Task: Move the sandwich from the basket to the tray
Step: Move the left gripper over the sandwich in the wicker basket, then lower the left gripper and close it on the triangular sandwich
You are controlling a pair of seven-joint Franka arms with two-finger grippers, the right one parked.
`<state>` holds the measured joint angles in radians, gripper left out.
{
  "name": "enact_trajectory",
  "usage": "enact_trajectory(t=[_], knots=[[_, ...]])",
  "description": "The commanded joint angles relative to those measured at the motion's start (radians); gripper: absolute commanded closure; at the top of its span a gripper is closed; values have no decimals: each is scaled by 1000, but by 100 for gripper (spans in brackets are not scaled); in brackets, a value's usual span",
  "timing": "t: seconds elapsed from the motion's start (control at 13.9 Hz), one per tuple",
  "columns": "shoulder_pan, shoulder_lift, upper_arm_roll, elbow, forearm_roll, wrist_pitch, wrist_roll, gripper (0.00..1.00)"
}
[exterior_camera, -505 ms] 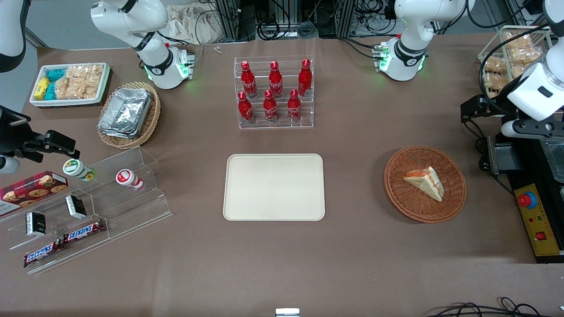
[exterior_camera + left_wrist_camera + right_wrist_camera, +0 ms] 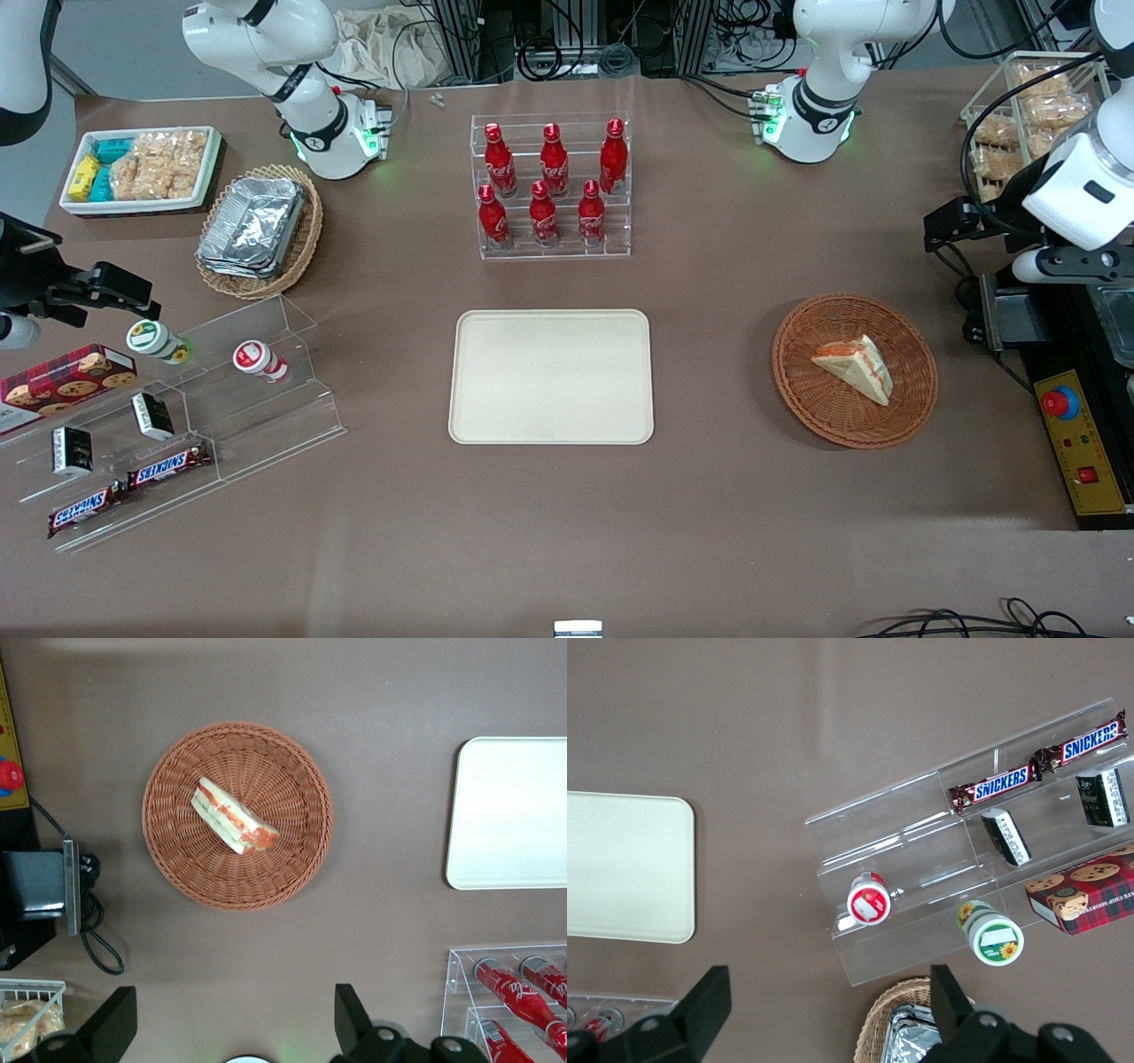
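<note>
The sandwich (image 2: 854, 366) is a pale triangular wedge with orange-red and green filling, lying in the round reddish-brown basket (image 2: 804, 390). Both also show in the left wrist view, the sandwich (image 2: 232, 815) in the basket (image 2: 297, 859). The cream tray (image 2: 551, 376) lies flat mid-table, beside the basket toward the parked arm's end; its end shows in the wrist view (image 2: 509, 815). My left gripper (image 2: 950, 223) hangs high over the table, farther from the front camera than the basket and toward the working arm's end. It is open and empty (image 2: 232, 1003), its fingers (image 2: 348, 1014) wide apart.
A clear rack of red bottles (image 2: 551, 186) stands farther from the front camera than the tray. A black control box with a red button (image 2: 1060, 403) sits beside the basket at the working arm's end. A wire rack of snacks (image 2: 1019, 124) stands near the gripper.
The left arm's wrist has shifted slightly downward and toward the front camera. The gripper stays open. The sandwich, basket and tray have not moved.
</note>
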<state>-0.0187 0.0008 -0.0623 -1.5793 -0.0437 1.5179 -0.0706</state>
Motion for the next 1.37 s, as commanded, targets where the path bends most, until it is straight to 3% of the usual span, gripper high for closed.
enact_trajectory(t=[0.0, 0.36, 0.72, 1.01, 1.3], knots=[[5, 21, -1, -27, 1, 2, -43, 0], [5, 91, -1, -100, 4, 109, -386, 0], [11, 91, 4, -344, 2, 390, -542, 0], [20, 180, 7, -370, 4, 485, -676, 0], [22, 242, 10, -453, 4, 638, -699, 0]])
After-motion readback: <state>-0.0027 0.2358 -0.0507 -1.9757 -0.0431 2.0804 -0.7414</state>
